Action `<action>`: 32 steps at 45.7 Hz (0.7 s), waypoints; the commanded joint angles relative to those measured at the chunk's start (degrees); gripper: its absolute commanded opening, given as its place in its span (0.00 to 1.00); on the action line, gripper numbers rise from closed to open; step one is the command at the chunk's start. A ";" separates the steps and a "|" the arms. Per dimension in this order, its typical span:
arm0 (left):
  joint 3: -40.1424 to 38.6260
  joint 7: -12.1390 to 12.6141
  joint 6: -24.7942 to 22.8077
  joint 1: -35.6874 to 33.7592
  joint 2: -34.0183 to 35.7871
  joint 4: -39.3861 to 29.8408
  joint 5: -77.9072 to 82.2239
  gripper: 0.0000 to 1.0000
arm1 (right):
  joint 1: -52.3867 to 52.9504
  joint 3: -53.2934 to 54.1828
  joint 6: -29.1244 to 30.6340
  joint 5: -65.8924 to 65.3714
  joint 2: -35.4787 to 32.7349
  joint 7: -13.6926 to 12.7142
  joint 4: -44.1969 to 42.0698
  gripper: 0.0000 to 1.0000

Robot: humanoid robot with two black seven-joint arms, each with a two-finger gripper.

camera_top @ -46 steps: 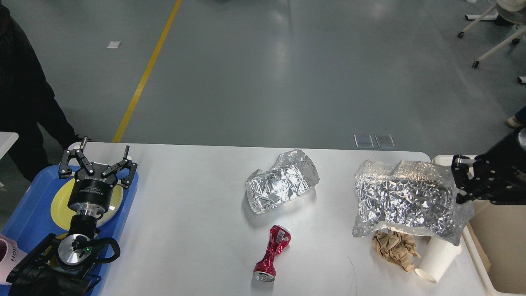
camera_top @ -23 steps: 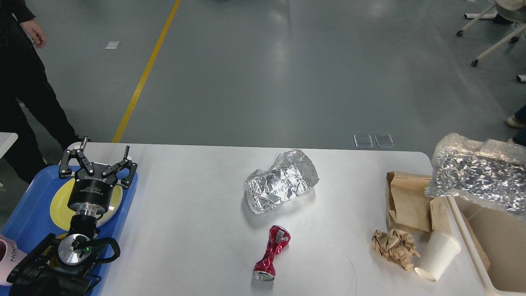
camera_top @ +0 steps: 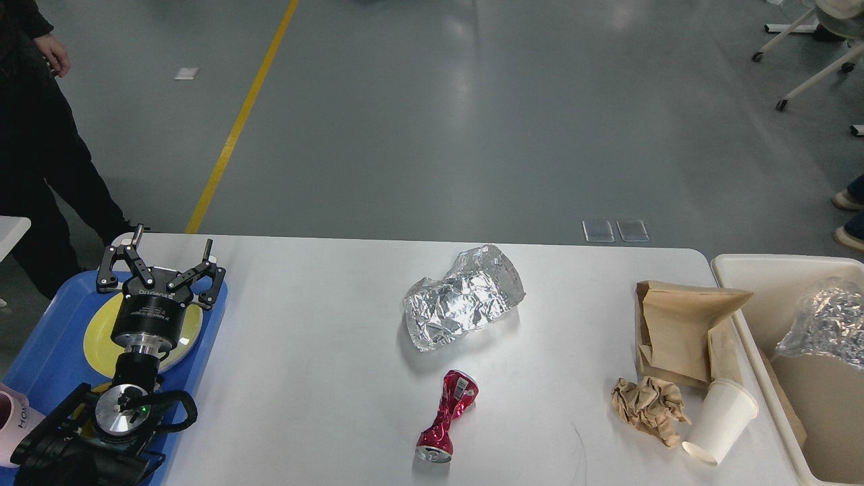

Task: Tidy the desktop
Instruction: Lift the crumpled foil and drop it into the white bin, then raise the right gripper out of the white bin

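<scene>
The desktop [camera_top: 324, 351] fills the lower half of the frame, from the left edge nearly to the right edge. The left gripper [camera_top: 160, 266] sits at the lower left, above a blue tray [camera_top: 47, 337] that holds a yellow plate [camera_top: 98, 341]; its jaws stand apart, with nothing between them. The arm body below it covers the lower part of the tray and part of the plate. A pink cup [camera_top: 12, 418] shows at the lower left edge, partly cut off. The right gripper is out of view.

At the centre of the desktop lies a crumpled foil sheet [camera_top: 464, 297]. Just below it lies a crushed red can [camera_top: 447, 425], on its side, apart from the foil. At the lower right, a brown paper bag [camera_top: 678, 331] lies flat, with its flap raised. A crumpled brown paper ball [camera_top: 648, 405] lies just below the bag, touching a white paper cup [camera_top: 721, 420] tipped on its side.

A cream bin [camera_top: 749, 270] stands at the right edge, beside the desktop. A silver bubble-wrap bundle [camera_top: 827, 320] hangs over it, held by the right gripper.

A person in black [camera_top: 34, 148] stands at the upper left, behind the desktop.
</scene>
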 commanded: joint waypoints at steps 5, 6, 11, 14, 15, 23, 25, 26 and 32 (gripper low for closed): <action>0.00 0.00 0.00 0.00 0.00 0.00 0.01 0.96 | -22.66 12.91 -0.81 0.00 11.03 -0.04 -22.86 0.00; 0.00 0.00 0.00 0.00 0.00 -0.09 0.01 0.96 | -24.42 13.44 -0.81 0.00 12.35 -0.04 -25.58 0.00; 0.00 0.00 0.00 0.00 0.00 -0.09 0.01 0.96 | -32.86 14.93 -1.34 0.09 20.09 -0.04 -37.28 0.00; 0.00 0.00 0.00 0.00 0.00 -0.09 0.01 0.96 | -35.24 14.85 -2.74 0.00 22.47 -0.04 -39.58 0.00; 0.00 0.00 0.00 0.00 0.00 -0.09 0.01 0.96 | -35.86 14.76 -3.18 0.00 23.17 -0.04 -40.02 0.00; 0.00 0.00 0.00 0.00 0.00 -0.09 0.01 0.96 | -38.06 14.85 -3.80 0.00 26.16 -0.04 -40.37 0.00; 0.00 0.00 0.00 0.00 0.00 0.00 0.01 0.96 | -38.41 14.85 -3.80 0.00 26.69 -0.04 -40.29 0.00; 0.00 0.00 0.00 0.00 0.00 0.00 0.01 0.96 | -38.59 14.85 -3.80 0.00 26.95 -0.04 -40.29 0.00; 0.00 0.00 0.00 0.00 0.00 0.00 0.01 0.96 | -39.21 14.85 -3.80 0.00 27.83 -0.04 -40.28 0.00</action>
